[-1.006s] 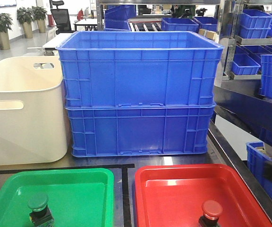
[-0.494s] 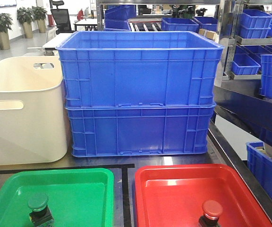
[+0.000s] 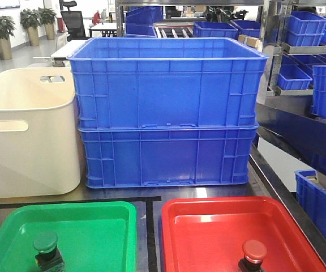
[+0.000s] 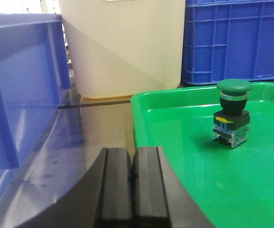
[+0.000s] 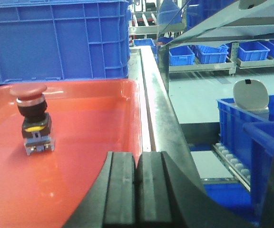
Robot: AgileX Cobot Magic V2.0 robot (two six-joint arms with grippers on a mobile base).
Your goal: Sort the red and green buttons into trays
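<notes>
- The green button stands upright inside the green tray, with its round green cap on top and its dark blocky body resting on the tray floor.
- From the left gripper, this button is ahead and to the right, well apart from the fingers, and nothing touches it.
- The fingers of the left gripper are pressed together with no gap between them, and they hold nothing. They sit just beside the near left rim of the green tray, over the dark table.
- The red button stands upright in the red tray, with its red cap up and its dark body on the tray floor.
- From the right gripper, the red button is ahead and to the left, clearly apart from the fingers.
- The right gripper's fingers are also closed against each other and empty. They are near the right rim of the red tray.
- In the front view the two trays lie side by side, green on the left and red on the right, with a narrow strip of table between them.
- Behind the trays are two stacked blue crates, and a cream tub stands just beside them on the left.
</notes>
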